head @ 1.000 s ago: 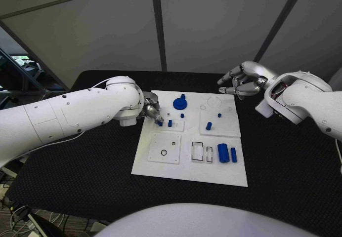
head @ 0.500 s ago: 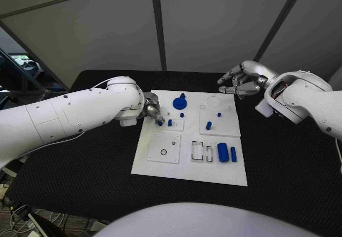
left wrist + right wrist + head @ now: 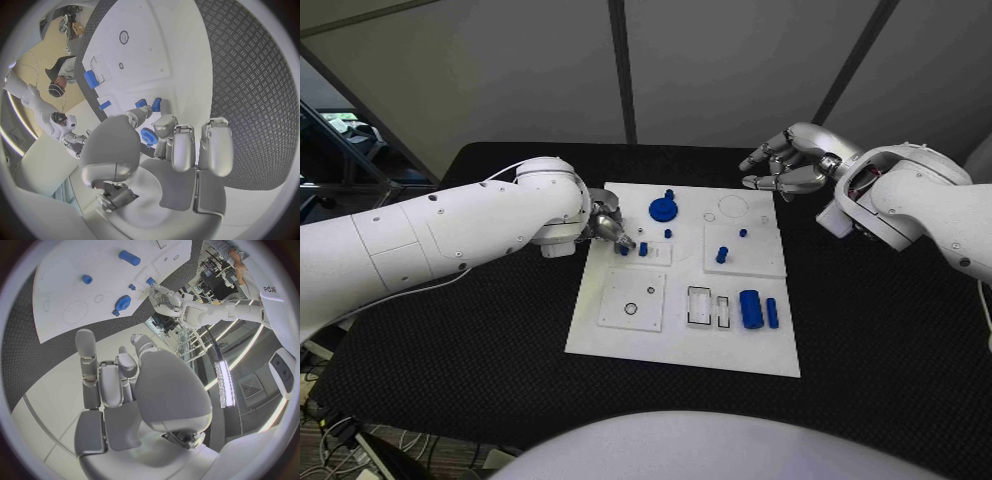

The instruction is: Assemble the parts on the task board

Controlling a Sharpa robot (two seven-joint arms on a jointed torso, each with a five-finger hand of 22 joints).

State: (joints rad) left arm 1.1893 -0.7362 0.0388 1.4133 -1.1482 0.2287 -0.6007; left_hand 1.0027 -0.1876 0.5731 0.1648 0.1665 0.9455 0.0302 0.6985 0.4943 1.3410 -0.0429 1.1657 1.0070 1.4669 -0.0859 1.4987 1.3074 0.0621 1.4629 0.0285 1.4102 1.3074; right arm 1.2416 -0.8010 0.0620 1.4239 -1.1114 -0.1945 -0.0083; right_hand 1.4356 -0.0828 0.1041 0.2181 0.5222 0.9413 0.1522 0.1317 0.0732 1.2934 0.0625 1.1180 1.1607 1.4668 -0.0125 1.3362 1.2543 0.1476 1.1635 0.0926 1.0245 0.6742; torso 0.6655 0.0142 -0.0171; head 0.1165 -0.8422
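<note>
Black textured tabletop (image 3: 459, 340) carries the task board (image 3: 678, 345). My left hand (image 3: 607, 226) pinches a small blue peg (image 3: 156, 104) at the board's left edge; I judge it light, rigid, slippery. Right hand (image 3: 790, 160) hovers off-board, fingers loosely curled, holding nothing.

My arms are glossy white, built of thick rounded shells with bulging joints, and a thin white cable (image 3: 485, 178) loops along the upper side of my left arm (image 3: 437, 235). My left hand (image 3: 607, 227) and right hand (image 3: 788, 165) are silver metal, with smooth blocky finger segments and rounded tips. A broad, domed silver thumb cover (image 3: 169, 392) dominates each wrist view.
</note>
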